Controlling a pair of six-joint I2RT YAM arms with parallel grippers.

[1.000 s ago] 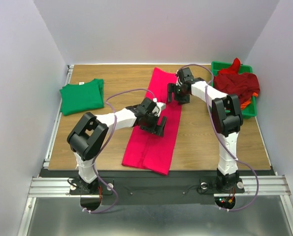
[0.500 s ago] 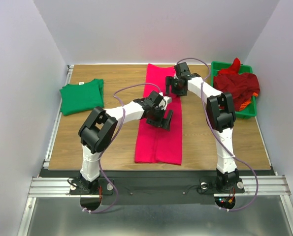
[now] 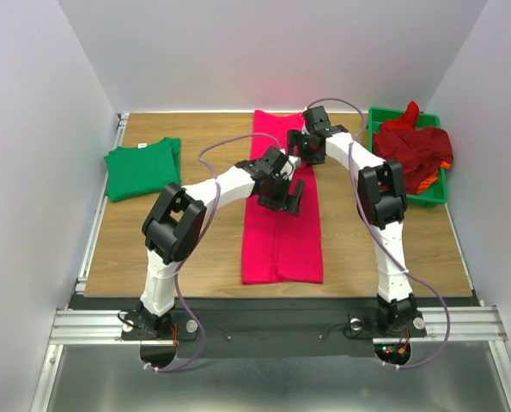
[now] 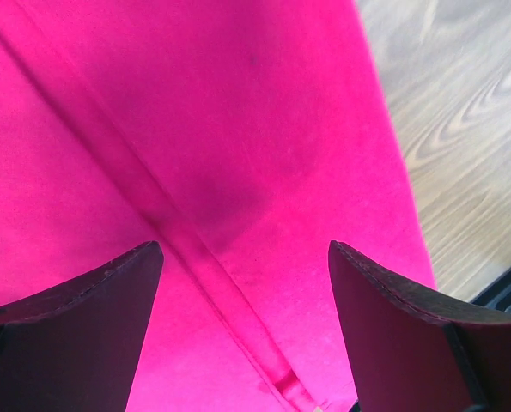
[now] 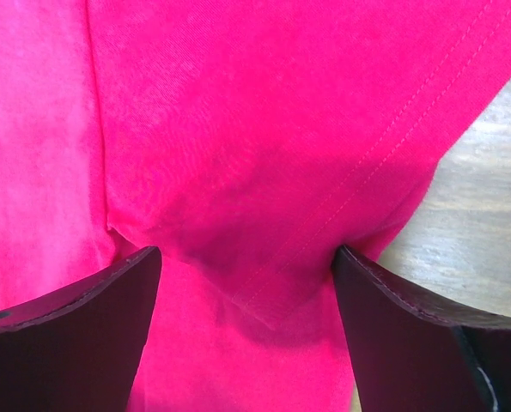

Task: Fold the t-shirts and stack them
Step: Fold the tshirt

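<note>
- Nearest us, the pink t-shirt lies as a long narrow strip down the middle of the table, its near end close to the table's front edge; we judge the sides are already folded in, so only the crosswise folds remain.
- Over the strip's middle hangs the left gripper, fingers spread wide and holding nothing; a fold line in the cloth runs diagonally under the gap, so we read it as poised to pin or pinch there.
- A little farther along, the right gripper hovers over the far half, likewise spread and empty; below it sits a tucked-in sleeve with a stitched hem, bare wood just beside; probably a grasp point for bringing the far end over.
- At the far left the green t-shirt rests folded, well apart from the strip; we take it as the base of the stack.
- At the far right the green tray holds the dark red t-shirt, bunched, with a bit of orange t-shirt showing; both are unfolded and waiting.
</note>
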